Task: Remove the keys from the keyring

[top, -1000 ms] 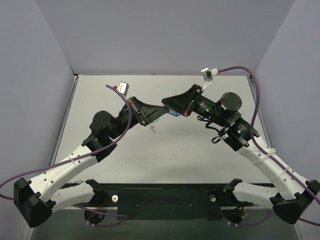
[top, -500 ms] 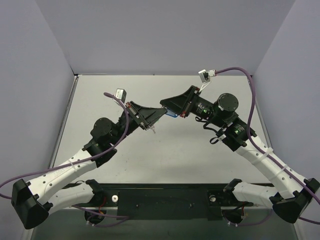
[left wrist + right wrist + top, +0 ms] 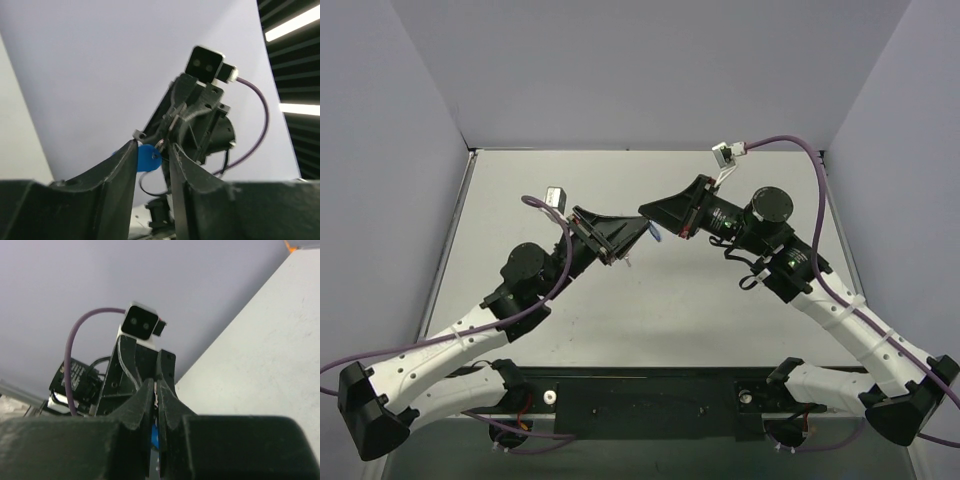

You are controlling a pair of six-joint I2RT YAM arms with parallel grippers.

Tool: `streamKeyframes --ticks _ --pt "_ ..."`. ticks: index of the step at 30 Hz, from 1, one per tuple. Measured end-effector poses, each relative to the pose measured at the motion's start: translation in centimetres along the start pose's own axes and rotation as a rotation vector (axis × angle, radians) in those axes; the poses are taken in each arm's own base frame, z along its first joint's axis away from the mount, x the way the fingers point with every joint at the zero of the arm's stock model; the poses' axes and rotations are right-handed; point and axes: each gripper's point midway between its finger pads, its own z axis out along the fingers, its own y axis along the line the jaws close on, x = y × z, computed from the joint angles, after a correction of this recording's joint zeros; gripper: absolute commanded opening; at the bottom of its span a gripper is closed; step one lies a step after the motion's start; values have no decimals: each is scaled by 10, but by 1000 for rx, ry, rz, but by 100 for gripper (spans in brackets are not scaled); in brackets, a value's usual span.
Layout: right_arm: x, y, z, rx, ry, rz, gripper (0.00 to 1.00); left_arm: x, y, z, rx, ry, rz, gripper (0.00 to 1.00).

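Note:
My right gripper (image 3: 647, 213) is held above the table's middle. It is shut on the thin metal ring (image 3: 161, 145) of the keyring. The blue tag (image 3: 655, 237) hangs below the tips and also shows in the left wrist view (image 3: 147, 157) and the right wrist view (image 3: 155, 436). A sliver of silver metal (image 3: 158, 390) sits between the right jaws; I cannot tell whether it is the ring or the key. My left gripper (image 3: 642, 232) faces the right one tip to tip. Its jaws stand apart, with the tag just beyond the gap (image 3: 152, 145).
A small silver key (image 3: 624, 262) lies on the grey table (image 3: 720, 300) under the left gripper; its green tag is hidden. Purple cables loop from both wrists. Grey walls close in the table's left, right and far sides.
The left arm has drawn back and tilted its gripper up towards the right gripper's tips. The right gripper has shifted slightly left, and the blue tag now hangs lower between the two.

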Motion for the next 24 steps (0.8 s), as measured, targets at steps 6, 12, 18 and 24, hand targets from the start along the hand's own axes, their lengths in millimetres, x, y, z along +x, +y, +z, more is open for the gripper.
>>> streamKeyframes --ticks 6,12,18,24 --pt "1 6 -3 -1 36 -13 0 -6 10 -3 -54 -24 44 70" --pt "4 14 -7 -26 85 -10 0 -9 10 -14 -89 -26 112 74" --pt "21 15 -9 -42 186 21 0 -18 -17 -29 -46 -18 263 68" --pt "28 24 -11 -79 255 43 0 -25 -42 -28 12 93 471 61"
